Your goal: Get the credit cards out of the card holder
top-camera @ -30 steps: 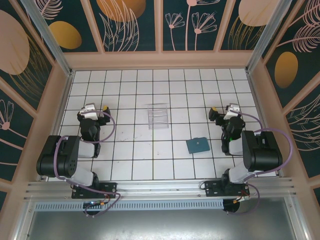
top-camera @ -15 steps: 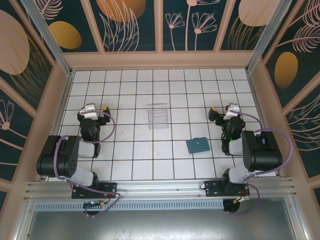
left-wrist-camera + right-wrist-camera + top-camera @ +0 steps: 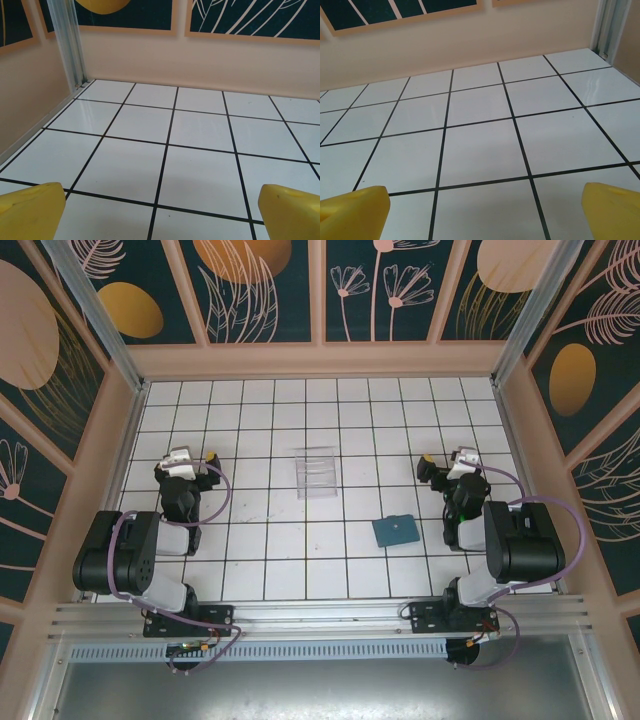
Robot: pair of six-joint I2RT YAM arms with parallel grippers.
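The card holder (image 3: 396, 530) lies flat on the white tiled counter (image 3: 260, 410), a small teal rectangle on the right half toward the near edge. Nothing touches it. It sits just left of the right arm and nearer the camera than the right tool (image 3: 462, 457), with a bare tile gap between them. The slots and their contents are too small to make out from the top view. A clear ridged tray (image 3: 317, 472) rests near the middle of the counter, farther back and to the left of the card holder, well apart from it. The left tool (image 3: 183, 452) hangs over the left side of the counter, far from both things. Both tools are released and grasp nothing. In the left wrist view the left tool (image 3: 160, 212) has its yellow fingers (image 3: 30, 210) spread to the lower corners over bare tiles. The right wrist view shows the right tool (image 3: 482, 212) in the same way, its fingers (image 3: 615, 210) wide apart above empty grid lines, facing the pale back wall.
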